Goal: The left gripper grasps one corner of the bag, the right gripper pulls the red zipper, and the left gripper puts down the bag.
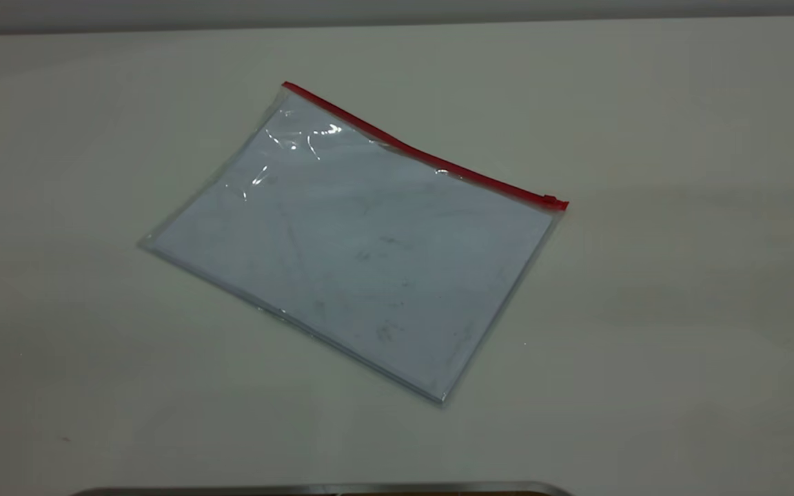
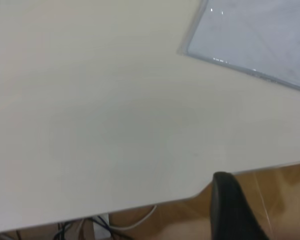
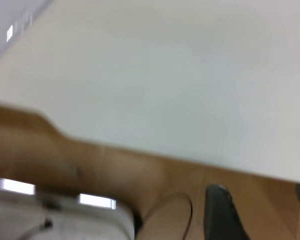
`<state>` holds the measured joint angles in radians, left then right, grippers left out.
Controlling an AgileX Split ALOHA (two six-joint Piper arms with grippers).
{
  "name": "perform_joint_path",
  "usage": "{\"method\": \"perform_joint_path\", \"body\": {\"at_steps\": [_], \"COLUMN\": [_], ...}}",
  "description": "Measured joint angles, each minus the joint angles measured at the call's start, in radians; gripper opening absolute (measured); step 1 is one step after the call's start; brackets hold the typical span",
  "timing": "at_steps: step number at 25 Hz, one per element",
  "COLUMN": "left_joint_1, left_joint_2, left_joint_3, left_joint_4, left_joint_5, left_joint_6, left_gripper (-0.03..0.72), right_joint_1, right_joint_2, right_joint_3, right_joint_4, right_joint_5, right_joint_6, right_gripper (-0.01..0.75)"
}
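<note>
The bag (image 1: pixel 362 255), a clear flat pouch with white paper inside, lies flat on the white table (image 1: pixel 679 310). The red zipper (image 1: pixel 424 155) runs along its far long edge, with the slider tab (image 1: pixel 550 201) at the right end. Neither gripper shows in the exterior view. In the left wrist view my left gripper (image 2: pixel 265 200) is open and empty, off the table's edge over the floor, and a corner of the bag (image 2: pixel 260 35) lies far from it. In the right wrist view my right gripper (image 3: pixel 260 200) is open and empty, also off the table, with a bag corner (image 3: pixel 10 25) far off.
A grey metal strip (image 1: pixel 321 489) runs along the near edge of the exterior view. Under the table edge the wrist views show brown floor (image 2: pixel 270 180), cables (image 2: pixel 135 222) and a white object (image 3: pixel 65 215).
</note>
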<state>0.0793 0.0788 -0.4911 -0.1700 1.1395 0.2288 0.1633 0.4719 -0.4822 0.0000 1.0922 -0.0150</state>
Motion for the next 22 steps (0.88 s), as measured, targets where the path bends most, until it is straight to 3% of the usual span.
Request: {"method": "perform_joint_path", "body": {"at_steps": [6, 10, 22], "left_joint_1": [0.0, -0.008, -0.01], "left_joint_2": [-0.016, -0.019, -0.098], "left_joint_3": [0.0, 0.0, 0.0], "left_joint_4": [0.001, 0.004, 0.004], "left_joint_5": [0.004, 0.004, 0.011], "left_joint_6": [-0.001, -0.002, -0.003], "left_gripper": [0.405, 0.405, 0.405], "right_joint_1": [-0.114, -0.116, -0.116], "right_joint_2": [-0.324, -0.483, -0.488], "right_joint_3": [0.0, 0.0, 0.0], "right_joint_4": [0.0, 0.0, 0.005], "right_joint_5": [0.018, 0.031, 0.035], "right_joint_6": [0.0, 0.0, 0.0], "right_gripper": [0.43, 0.43, 0.43]}}
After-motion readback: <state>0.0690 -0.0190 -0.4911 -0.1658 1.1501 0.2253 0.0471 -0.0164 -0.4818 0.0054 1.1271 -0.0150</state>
